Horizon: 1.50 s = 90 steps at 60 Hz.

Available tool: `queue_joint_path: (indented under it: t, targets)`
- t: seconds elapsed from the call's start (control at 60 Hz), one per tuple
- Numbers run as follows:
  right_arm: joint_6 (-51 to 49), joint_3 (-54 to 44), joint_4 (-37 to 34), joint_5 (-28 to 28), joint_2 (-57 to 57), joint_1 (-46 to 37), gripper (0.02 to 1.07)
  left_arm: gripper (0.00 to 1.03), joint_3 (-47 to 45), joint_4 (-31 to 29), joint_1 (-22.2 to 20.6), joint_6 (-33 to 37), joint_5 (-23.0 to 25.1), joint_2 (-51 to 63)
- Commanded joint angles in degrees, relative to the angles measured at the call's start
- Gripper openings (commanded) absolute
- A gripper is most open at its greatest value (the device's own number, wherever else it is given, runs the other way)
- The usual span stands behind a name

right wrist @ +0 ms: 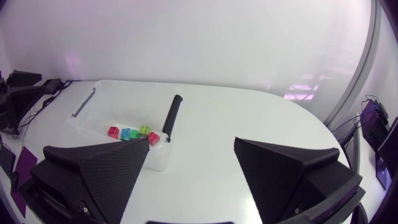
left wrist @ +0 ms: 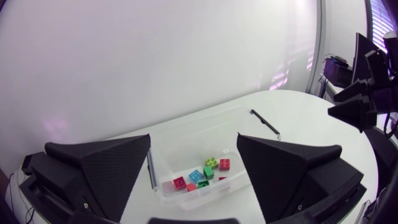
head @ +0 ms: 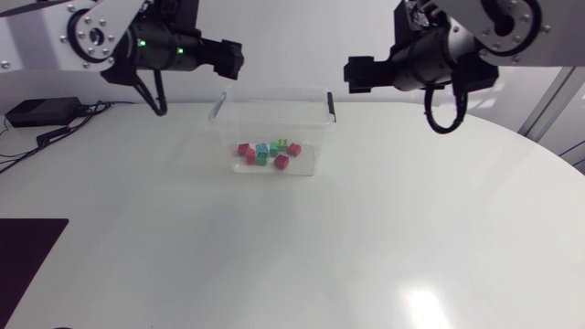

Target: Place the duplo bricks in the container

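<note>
Duplo bricks (head: 270,152) lie inside the clear container (head: 274,111) on the desk (head: 366,238). Left claw (head: 233,57) and right claw (head: 356,73) hover far side, both open, empty.

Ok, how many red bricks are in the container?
4 red bricks in the container: two together at its left-arm end, one beside the lime brick, one nearest the front wall. More may be hidden.

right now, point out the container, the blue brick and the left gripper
container (head: 274,110): head view, back wall
blue brick (left wrist: 196,175): left wrist view, studded top
left gripper (left wrist: 194,138): left wrist view, midway between its fingertips
</note>
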Motion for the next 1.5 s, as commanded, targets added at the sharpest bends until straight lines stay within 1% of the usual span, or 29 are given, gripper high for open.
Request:
queue_joint_path:
  t: [0.0,0.133,0.233,0.417,0.733,0.95,1.167,1.3,1.483]
  targets:
    - [-1.25,-3.40,0.05,0.67,-3.45,-1.18,1.02,0.98,-4.84,0.03,2.68,1.65,0.21,-3.58]
    - [-1.95,-7.88,0.84,0.93,-7.93,-2.41,1.02,0.98,-10.38,0.64,5.93,2.09,0.21,-9.64]
    - [-2.48,-11.75,2.25,1.99,-11.89,-2.76,1.02,0.98,-15.21,1.26,7.34,2.70,-0.23,-15.53]
    - [-3.62,-17.55,3.57,4.01,-18.48,-2.76,1.02,0.98,-21.27,1.35,10.33,2.79,-1.37,-24.67]
    - [-6.79,-27.39,8.23,4.18,-28.59,-4.25,1.02,0.98,-30.77,1.26,15.25,5.08,-1.55,-37.50]
    - [-8.54,-33.28,10.16,4.45,-35.79,-6.89,1.02,0.98,-37.01,1.35,17.27,5.87,-1.55,-45.41]
    - [-11.18,-37.50,10.69,6.73,-44.32,-9.70,1.02,0.98,-42.46,0.82,19.29,6.48,-1.55,-53.76]
    - [-12.32,-41.37,10.86,6.99,-51.62,-11.64,1.02,0.98,-46.67,-0.23,21.05,6.48,-1.63,-59.74]
    - [-14.52,-45.67,10.51,6.99,-60.93,-13.13,1.02,0.98,-52.04,-1.29,22.02,6.48,-1.90,-67.74]
